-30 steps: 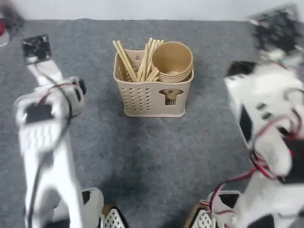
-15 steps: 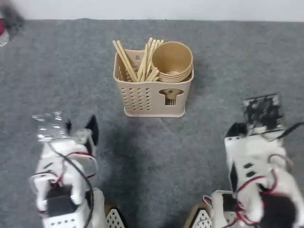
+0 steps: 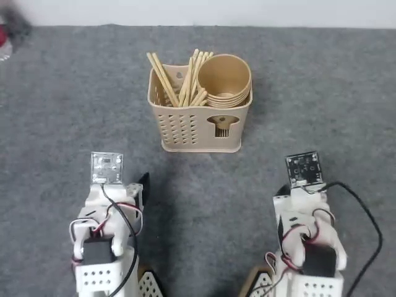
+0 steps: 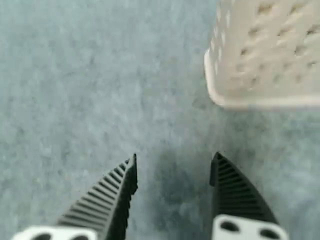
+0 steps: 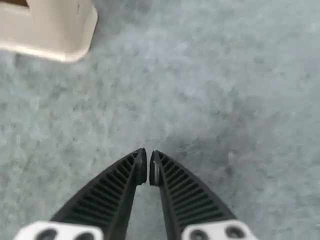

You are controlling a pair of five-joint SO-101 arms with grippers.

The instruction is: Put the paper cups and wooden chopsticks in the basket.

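Since the paper cups (image 3: 225, 83) nest in the basket (image 3: 199, 129), I count maybe five rims, with chopsticks (image 3: 185, 80) leaning beside them; left gripper (image 4: 175, 159) spread empty, right gripper (image 5: 148, 154) pinched together.

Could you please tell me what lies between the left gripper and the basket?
The stretch is bare grey carpet: in the left wrist view, nothing sits between the left gripper and the basket.

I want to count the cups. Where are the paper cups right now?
In the high view, the paper cups sit stacked in the right half of the basket, beside the wooden chopsticks.
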